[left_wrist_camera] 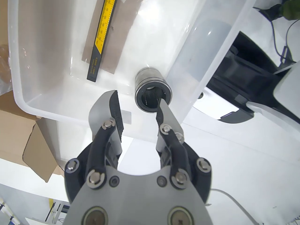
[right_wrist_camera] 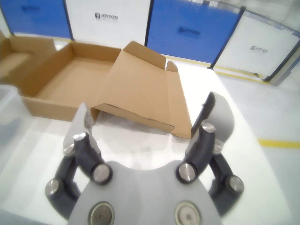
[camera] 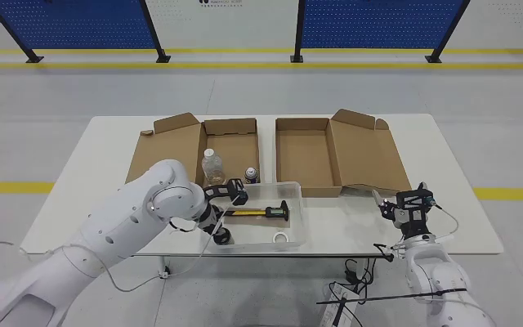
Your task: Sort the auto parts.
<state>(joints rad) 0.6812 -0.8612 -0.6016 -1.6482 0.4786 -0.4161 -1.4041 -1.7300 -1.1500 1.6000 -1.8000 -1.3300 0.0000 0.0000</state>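
A clear plastic bin [camera: 297,214] at the table's front holds a metal linear bearing [left_wrist_camera: 152,89], a yellow and black caliper [left_wrist_camera: 105,25] and a white ring [camera: 280,238]. The bearing [camera: 222,239] stands on end in the bin's front left corner. My left gripper [left_wrist_camera: 138,105] is open just above it, with one fingertip [left_wrist_camera: 163,108] at the bearing's open end and the other beside it. My right gripper [right_wrist_camera: 147,112] hovers open and empty over the table's right front [camera: 400,201].
Two open cardboard boxes lie behind the bin. The left box [camera: 231,129] holds a clear bottle [camera: 212,167] and a small dark part [camera: 251,173]. The right box [right_wrist_camera: 70,71] is empty, its lid flap [right_wrist_camera: 145,87] spread toward the right gripper.
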